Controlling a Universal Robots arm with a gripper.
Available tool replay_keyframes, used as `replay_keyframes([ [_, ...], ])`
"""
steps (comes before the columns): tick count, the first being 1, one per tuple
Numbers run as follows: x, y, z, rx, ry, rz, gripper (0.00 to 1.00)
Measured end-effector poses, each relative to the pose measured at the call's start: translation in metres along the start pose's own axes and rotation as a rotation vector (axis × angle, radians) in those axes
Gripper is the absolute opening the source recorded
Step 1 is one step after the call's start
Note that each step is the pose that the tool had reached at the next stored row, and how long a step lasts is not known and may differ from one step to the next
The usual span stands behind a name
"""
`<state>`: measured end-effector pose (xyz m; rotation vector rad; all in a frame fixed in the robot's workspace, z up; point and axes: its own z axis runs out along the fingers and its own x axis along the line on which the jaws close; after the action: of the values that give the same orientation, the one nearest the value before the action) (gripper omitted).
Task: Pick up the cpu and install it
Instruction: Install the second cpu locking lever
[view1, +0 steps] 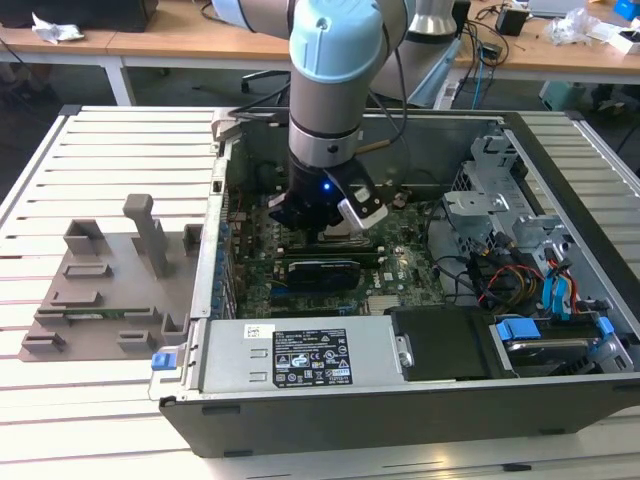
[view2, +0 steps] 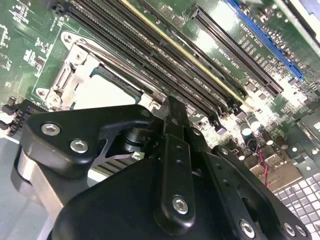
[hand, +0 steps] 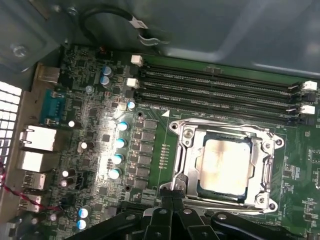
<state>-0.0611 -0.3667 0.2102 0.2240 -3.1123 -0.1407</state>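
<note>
The gripper hangs low inside the case just over the motherboard, its fingers are closed, and the cpu lies flat in the socket frame, beside the memory slots.

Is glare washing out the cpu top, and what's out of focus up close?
In the first wrist view the cpu carries a pale bloom yet its edges read inside the socket frame; in the second wrist view the cpu is blown near white, and the gripper body looms dark and soft; the exterior view is evenly lit.
</note>
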Motion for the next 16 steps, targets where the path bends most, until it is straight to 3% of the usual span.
replay_keyframes([
  [2,-0.0024,0.0015,0.0002,0.0085,0.0019,0.000,0.11],
  [4,-0.0074,0.0042,0.0003,0.0235,0.0061,0.000,0.11],
  [7,-0.0119,0.0069,0.0005,0.0362,0.0100,0.001,0.11],
  [9,-0.0171,0.0108,0.0008,0.0555,0.0155,0.001,0.11],
  [12,-0.0215,0.0154,0.0012,0.0745,0.0200,0.001,0.11],
  [13,-0.0248,0.0198,0.0015,0.0868,0.0231,0.002,0.11],
  [16,-0.0302,0.0288,0.0022,0.1111,0.0280,0.003,0.11],
])
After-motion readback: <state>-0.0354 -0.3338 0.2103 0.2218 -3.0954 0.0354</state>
